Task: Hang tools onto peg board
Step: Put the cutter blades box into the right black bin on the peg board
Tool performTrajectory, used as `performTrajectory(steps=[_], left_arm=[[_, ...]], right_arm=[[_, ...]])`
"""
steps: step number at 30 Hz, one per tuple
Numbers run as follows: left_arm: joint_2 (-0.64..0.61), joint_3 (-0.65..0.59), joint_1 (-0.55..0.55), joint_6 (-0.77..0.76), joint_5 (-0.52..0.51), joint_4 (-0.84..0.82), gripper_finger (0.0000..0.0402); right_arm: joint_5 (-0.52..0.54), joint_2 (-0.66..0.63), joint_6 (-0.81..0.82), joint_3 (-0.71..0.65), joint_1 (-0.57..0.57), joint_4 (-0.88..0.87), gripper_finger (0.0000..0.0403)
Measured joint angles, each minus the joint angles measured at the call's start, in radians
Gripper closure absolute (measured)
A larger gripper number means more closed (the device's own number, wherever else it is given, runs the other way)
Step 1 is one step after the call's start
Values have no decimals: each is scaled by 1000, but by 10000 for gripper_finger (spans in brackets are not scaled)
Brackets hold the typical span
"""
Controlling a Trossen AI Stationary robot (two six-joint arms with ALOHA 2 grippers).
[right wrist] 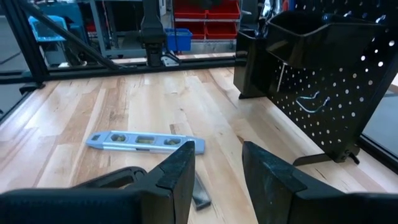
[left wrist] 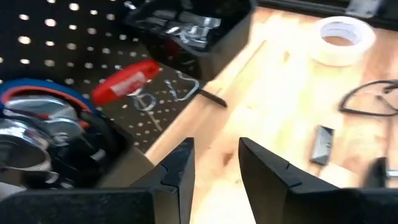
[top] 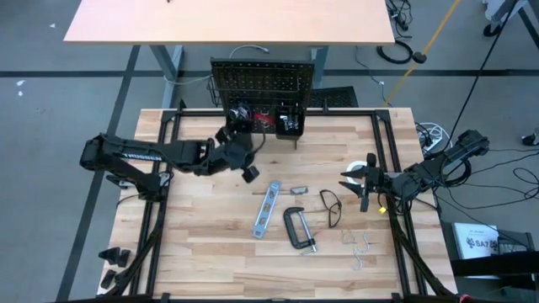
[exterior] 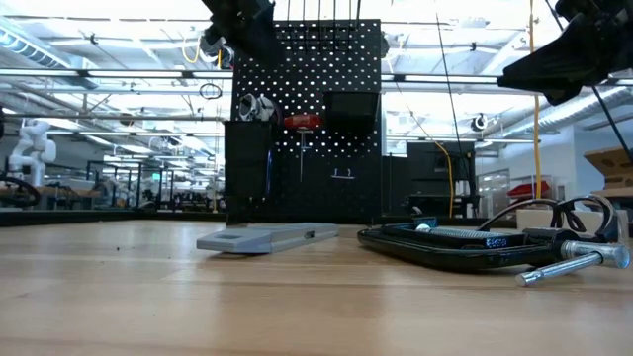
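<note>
Black with rows of small holes, the peg board (top: 262,82) stands upright at the middle of the table's (top: 210,252) far edge. 2 black box bins (top: 288,119) sit on its lower part, and a red screwdriver (exterior: 303,122) hangs on it between them. One bin holds shiny metal things and something blue (left wrist: 37,99).

The left gripper (top: 246,160) is up in the air just in front of the peg board, near the left bin. Its fingers (left wrist: 177,171) are a little apart and hold nothing.

The right gripper (top: 358,183) is near the right edge of the table, by the white tape roll (top: 364,165). Its fingers (right wrist: 180,165) are a little apart too, and they hold nothing.

More tools lie flat on the wood. The blue-silver level (top: 266,209) lies in the middle of the table. The black C-clamp (top: 300,229) lies just to its right, closer to the near edge. The glasses (top: 331,207) lie between the clamp and the right gripper. A small grey metal piece (top: 299,190) lies between the level and the glasses. Some thin wire hooks (top: 360,245) lie near the right edge, toward the near corner.
</note>
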Motion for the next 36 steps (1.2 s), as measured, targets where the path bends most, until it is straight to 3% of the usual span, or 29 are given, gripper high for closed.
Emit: performTrajectory(steps=[19,25,36], left_arm=[[0,-184,-344,-275,-60,116,281],[0,-343,-396,-276,-82,369,281],[2,-760,-379,-212,-40,1113,281]], right_arm=[[-25,23,8,0,0,152,277],[-25,100,9,0,-21,254,277],[-28,308,11,0,-125,437,277]])
